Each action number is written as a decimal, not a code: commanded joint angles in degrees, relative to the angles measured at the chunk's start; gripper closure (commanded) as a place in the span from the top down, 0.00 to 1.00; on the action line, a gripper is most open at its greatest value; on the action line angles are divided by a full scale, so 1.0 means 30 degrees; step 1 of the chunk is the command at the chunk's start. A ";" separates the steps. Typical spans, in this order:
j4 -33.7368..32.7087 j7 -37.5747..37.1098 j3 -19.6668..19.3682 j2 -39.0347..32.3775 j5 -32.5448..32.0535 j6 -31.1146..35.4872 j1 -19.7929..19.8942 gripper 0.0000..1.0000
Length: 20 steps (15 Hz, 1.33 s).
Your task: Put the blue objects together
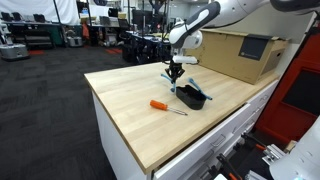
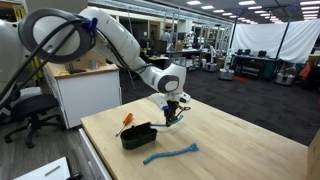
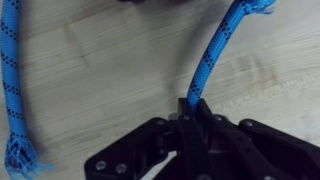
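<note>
Between the hand's (image 3: 190,118) closed fingers, one blue rope (image 3: 215,58) is pinched near its end. Limp and light, it will likely dangle. The other rope (image 3: 12,80) lies nearby.

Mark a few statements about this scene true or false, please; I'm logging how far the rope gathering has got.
1. The gripper is shut on a held blue rope. True.
2. The second blue rope lies inside the black tray. False: it lies on the wooden table beside the tray.
3. The orange-handled screwdriver lies on the table, untouched by the gripper. True.
4. The two ropes are touching. False: the wrist view shows bare wood between them.
5. The screwdriver is in the tray. False: it lies on the table next to the tray.
</note>
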<state>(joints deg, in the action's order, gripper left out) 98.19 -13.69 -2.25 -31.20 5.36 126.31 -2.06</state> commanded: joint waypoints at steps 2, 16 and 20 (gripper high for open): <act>0.0336 -0.0098 -0.0080 0.1746 0.0524 0.0014 0.0479 0.03; 0.1911 0.6235 -0.1396 0.3754 -0.7030 -0.3381 0.1424 0.03; 0.2787 1.0056 -0.1256 0.3576 -0.8140 -0.2445 0.2106 0.03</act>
<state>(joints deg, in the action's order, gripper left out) 103.52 8.95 -7.15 -21.35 -16.71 116.82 2.15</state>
